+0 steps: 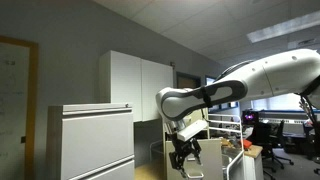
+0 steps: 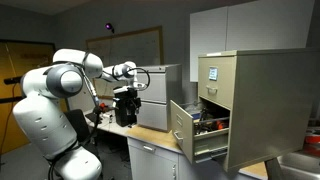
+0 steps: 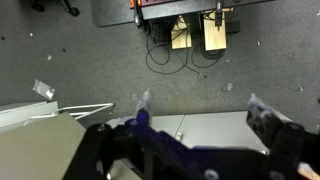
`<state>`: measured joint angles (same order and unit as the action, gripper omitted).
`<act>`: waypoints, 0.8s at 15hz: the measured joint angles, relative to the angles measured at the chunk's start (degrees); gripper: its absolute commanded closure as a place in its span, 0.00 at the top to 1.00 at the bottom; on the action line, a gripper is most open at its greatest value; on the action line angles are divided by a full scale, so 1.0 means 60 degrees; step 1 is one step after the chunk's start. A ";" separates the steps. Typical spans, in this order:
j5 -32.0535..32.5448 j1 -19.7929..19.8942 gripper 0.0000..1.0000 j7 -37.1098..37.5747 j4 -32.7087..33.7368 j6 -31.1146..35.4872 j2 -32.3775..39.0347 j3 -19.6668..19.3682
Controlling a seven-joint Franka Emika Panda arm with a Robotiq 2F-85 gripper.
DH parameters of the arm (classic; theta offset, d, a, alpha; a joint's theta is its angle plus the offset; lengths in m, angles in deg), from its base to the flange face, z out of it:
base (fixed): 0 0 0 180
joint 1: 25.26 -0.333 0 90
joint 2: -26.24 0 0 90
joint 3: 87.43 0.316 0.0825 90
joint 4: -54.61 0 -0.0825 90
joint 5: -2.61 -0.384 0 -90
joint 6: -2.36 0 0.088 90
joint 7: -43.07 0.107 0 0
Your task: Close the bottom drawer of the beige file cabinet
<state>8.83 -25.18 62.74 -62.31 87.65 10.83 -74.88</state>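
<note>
The beige file cabinet [image 2: 262,100] stands at the right of an exterior view on a pale counter. Its bottom drawer [image 2: 188,128] is pulled out toward the left, with dark items inside. The drawer above it is shut. My gripper [image 2: 125,108] hangs from the white arm well left of the drawer front and does not touch it. It also shows in an exterior view [image 1: 183,153] pointing down. In the wrist view the gripper [image 3: 200,110] is open and empty, its two fingers spread above a white surface. The cabinet is partly in the wrist view.
A pale grey lateral cabinet [image 1: 95,140] [image 2: 155,95] stands near the gripper. A tall white cupboard [image 1: 140,85] [image 2: 240,30] rises behind. Desks and chairs [image 1: 270,145] fill the far office. Cables and power strips [image 3: 190,35] lie on the carpet.
</note>
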 measured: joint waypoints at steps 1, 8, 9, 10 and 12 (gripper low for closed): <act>0.0000 0.0000 1.00 0.0000 0.0002 0.0014 0.0003 0.0000; 0.0000 0.0000 1.00 0.0000 0.0009 0.0017 -0.0008 0.0000; 0.0000 -0.0029 1.00 0.0000 0.0005 0.0016 -0.0004 -0.0031; 0.0039 -0.0065 1.00 0.0000 0.0002 0.0021 0.0010 -0.0058; 0.0478 -0.0102 1.00 0.0049 0.0002 0.0166 0.0083 -0.0059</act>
<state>11.69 -25.79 63.04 -62.30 88.65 11.33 -75.24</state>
